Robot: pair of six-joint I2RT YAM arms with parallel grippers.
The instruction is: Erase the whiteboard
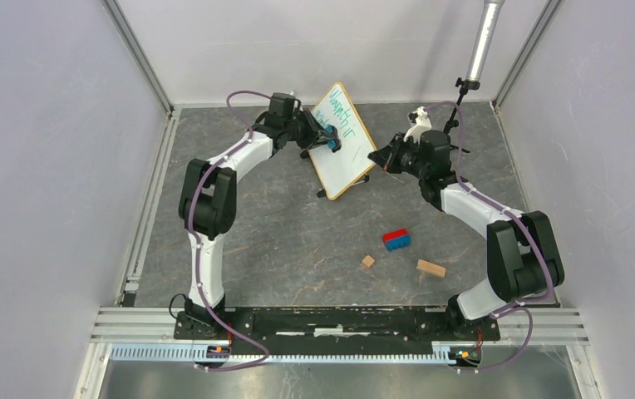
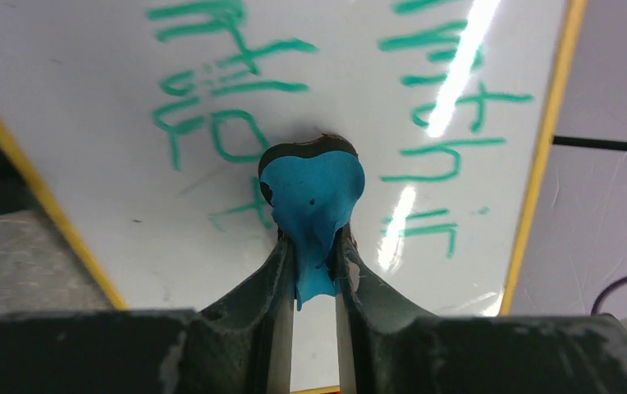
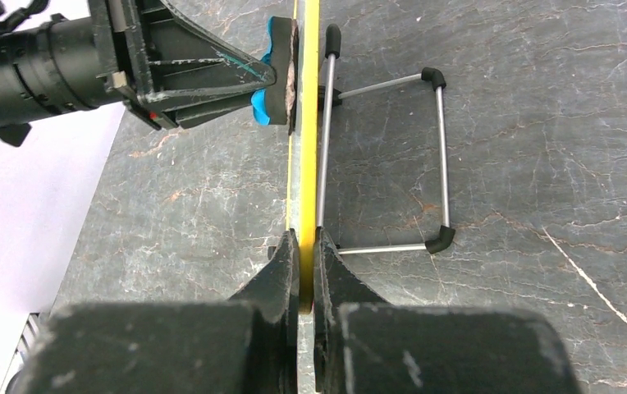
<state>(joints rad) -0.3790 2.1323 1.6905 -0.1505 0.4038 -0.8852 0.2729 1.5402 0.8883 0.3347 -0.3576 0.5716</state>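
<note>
The whiteboard (image 1: pixel 343 137) stands tilted on its wire stand at the back of the table, with green writing on its face (image 2: pixel 458 98). My left gripper (image 1: pixel 328 138) is shut on a small blue eraser (image 2: pixel 313 190) and presses it flat against the board's face. The eraser also shows in the right wrist view (image 3: pixel 278 72). My right gripper (image 1: pixel 383 158) is shut on the board's yellow frame edge (image 3: pixel 307 164) at its right side and holds it. The wire stand (image 3: pixel 437 148) with black feet rests on the table behind the board.
A red and blue block (image 1: pixel 396 239), a small wooden cube (image 1: pixel 368 261) and a wooden bar (image 1: pixel 430 268) lie on the grey table in front of the right arm. A silver pole (image 1: pixel 482 41) stands at the back right. Walls enclose the table.
</note>
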